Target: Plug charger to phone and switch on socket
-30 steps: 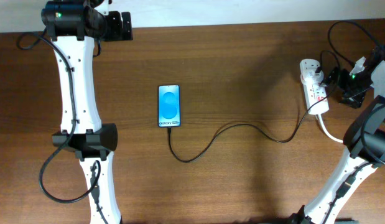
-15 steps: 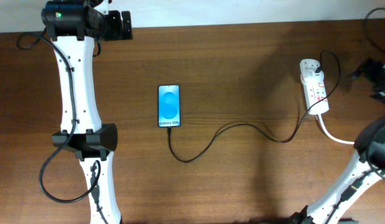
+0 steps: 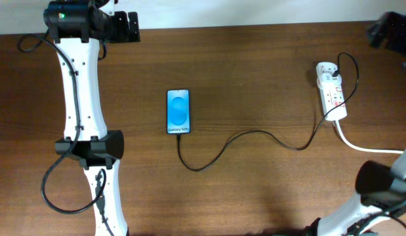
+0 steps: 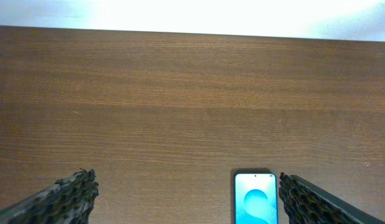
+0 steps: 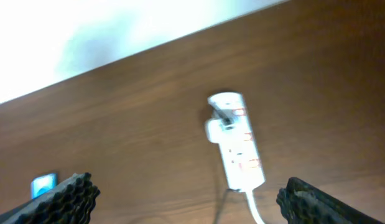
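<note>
The phone [image 3: 178,111] lies flat at the table's middle, its blue screen lit. The charger, a thin black cable [image 3: 255,132], runs from the phone's bottom edge in a loop to the socket [image 3: 332,98], a white strip at the right. My left gripper [image 3: 127,27] is open and empty at the back left; in its wrist view the phone [image 4: 255,198] shows just inside the right finger of the gripper [image 4: 186,205]. My right gripper [image 3: 381,31] is open and empty, high at the back right. Its wrist view shows the gripper [image 5: 186,199] above the socket [image 5: 237,143] and the phone [image 5: 43,184], blurred.
The socket's thick white cord [image 3: 360,145] trails off toward the right edge. A white adapter [image 3: 324,80] sits on the socket's far end. The table's back edge [image 3: 255,25] meets a white wall. My left arm [image 3: 78,98] stretches along the left side.
My right gripper has lifted away from the socket and moved to the back right corner. The left arm, phone and cable have not moved.
</note>
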### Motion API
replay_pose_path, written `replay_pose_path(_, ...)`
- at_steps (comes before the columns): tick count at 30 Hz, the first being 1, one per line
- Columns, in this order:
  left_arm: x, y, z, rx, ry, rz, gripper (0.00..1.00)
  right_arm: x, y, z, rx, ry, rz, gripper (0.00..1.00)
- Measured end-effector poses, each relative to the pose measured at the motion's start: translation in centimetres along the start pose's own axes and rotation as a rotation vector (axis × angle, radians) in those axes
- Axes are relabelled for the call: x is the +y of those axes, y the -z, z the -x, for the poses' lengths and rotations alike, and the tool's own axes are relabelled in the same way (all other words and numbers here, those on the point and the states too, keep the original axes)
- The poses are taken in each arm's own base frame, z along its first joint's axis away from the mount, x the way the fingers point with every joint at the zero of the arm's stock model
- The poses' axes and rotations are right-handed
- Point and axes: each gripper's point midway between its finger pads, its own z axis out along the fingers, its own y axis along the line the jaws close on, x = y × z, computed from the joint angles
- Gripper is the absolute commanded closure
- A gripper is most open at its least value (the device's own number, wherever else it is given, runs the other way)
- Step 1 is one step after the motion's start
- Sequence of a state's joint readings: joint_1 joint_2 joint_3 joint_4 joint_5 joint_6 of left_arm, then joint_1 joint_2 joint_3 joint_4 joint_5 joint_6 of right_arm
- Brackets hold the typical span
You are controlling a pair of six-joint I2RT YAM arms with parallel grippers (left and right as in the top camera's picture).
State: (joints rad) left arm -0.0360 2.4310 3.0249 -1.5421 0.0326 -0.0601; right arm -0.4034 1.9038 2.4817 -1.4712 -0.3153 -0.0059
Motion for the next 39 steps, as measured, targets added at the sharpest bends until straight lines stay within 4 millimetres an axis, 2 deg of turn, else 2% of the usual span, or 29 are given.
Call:
replay_pose_path(1, 0.0, 0.0, 0.0, 0.000, 0.000, 0.000, 0.01, 2.4, 1.0, -0.4, -0.006, 0.042, 0.031, 0.02)
replay_pose_path(3, 0.0, 0.0, 0.0, 0.000, 0.000, 0.000, 0.01, 5.2, 2.5, -1.5, 0.003, 0.094, 0.059, 0.02)
replay_pose_path(6, 0.0, 0.0, 0.0, 0.002, 0.000, 0.000, 0.01, 7.7, 4.8, -4.1, 0.044, 0.155, 0.042, 0.02)
replay_pose_path(10, 0.0, 0.0, -0.1, 0.003, 0.000, 0.000, 0.01, 8.7, 9.4, -6.1, 0.010, 0.192, 0.028, 0.02)
replay_pose_path(12, 0.0, 0.0, -0.1, 0.003, 0.000, 0.001, 0.01, 9.2, 13.5, -6.9, -0.078, 0.206, 0.027, 0.02)
replay_pose_path(14, 0.0, 0.0, -0.1, 0.003, 0.000, 0.000, 0.01, 9.4, 15.3, -7.3, -0.121, 0.204, 0.031, 0.02)
replay_pose_path(16, 0.0, 0.0, -0.1, 0.003, 0.000, 0.000, 0.01, 9.4, 15.7, -7.4, -0.132, 0.202, 0.032, 0.02)
replay_pose_path(20, 0.0, 0.0, -0.1, 0.003, 0.000, 0.001, 0.01, 9.3, 15.1, -7.4, -0.114, 0.198, 0.026, 0.02)
replay_pose_path(28, 0.0, 0.0, -0.1, 0.003, 0.000, 0.000, 0.00, 9.3, 15.0, -7.0, -0.127, 0.200, 0.027, 0.02)
replay_pose_path(32, 0.0, 0.0, -0.1, 0.002, 0.000, 0.000, 0.01, 10.0, 15.7, -4.0, -0.273, 0.227, 0.037, 0.02)
replay_pose_path(34, 0.0, 0.0, -0.1, 0.002, 0.000, 0.001, 0.01, 10.9, 16.4, -3.4, -0.354, 0.253, 0.061, 0.02)
replay_pose_path(36, 0.0, 0.0, 0.0, 0.001, 0.000, 0.000, 0.01, 12.4, 17.6, -3.3, -0.482, 0.297, 0.111, 0.02)
replay_pose_path(39, 0.0, 0.0, -0.1, 0.002, 0.000, 0.001, 0.01, 13.1, 18.1, -4.2, -0.611, 0.327, 0.149, 0.02)
